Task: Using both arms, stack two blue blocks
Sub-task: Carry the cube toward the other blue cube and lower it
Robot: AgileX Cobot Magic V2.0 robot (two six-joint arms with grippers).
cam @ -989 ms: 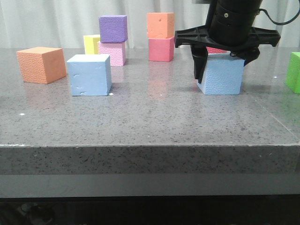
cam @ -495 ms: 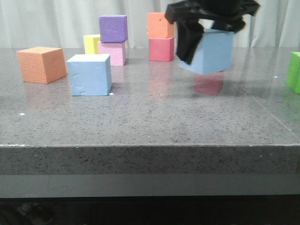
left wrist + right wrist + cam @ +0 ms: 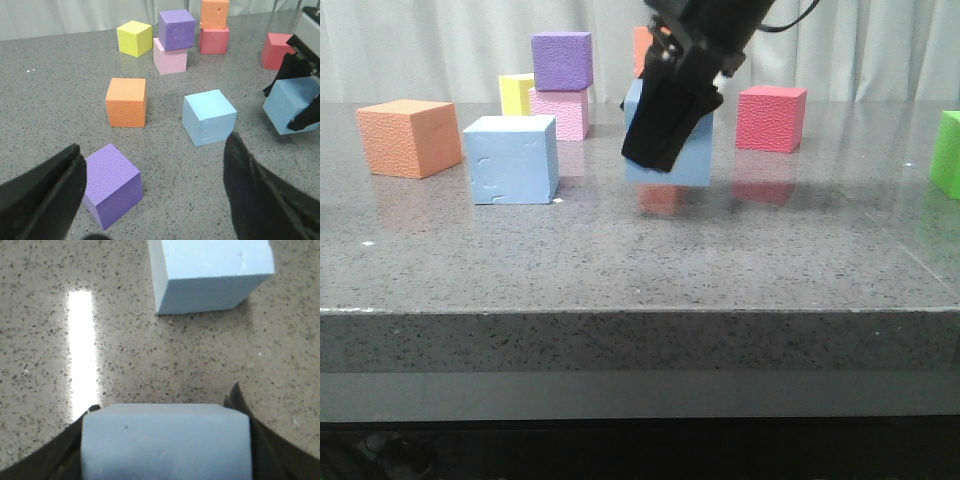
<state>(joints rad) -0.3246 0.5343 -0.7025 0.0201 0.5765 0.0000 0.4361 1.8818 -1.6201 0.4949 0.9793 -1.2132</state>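
One blue block (image 3: 510,158) rests on the table left of centre; the left wrist view shows it as the blue block (image 3: 209,117) and the right wrist view as the blue block (image 3: 212,272). My right gripper (image 3: 665,140) is shut on the second blue block (image 3: 690,168), holding it tilted just above the table, to the right of the resting one. That held block (image 3: 165,442) fills the space between the right gripper (image 3: 162,412) fingers, and it is also the block (image 3: 292,102) at the edge of the left wrist view. My left gripper (image 3: 155,195) stands open with nothing in it, out of the front view.
A purple cube (image 3: 111,182) lies close to the left gripper's fingers. An orange cube (image 3: 408,137) is at far left. At the back are a yellow cube (image 3: 515,93), a purple cube (image 3: 561,60) on a pink cube (image 3: 560,112), and a red cube (image 3: 771,118). A green cube (image 3: 947,152) is at the right edge.
The right gripper lifted the blue block off the table and carried it left toward the resting blue block. The red cube behind its old spot now shows.
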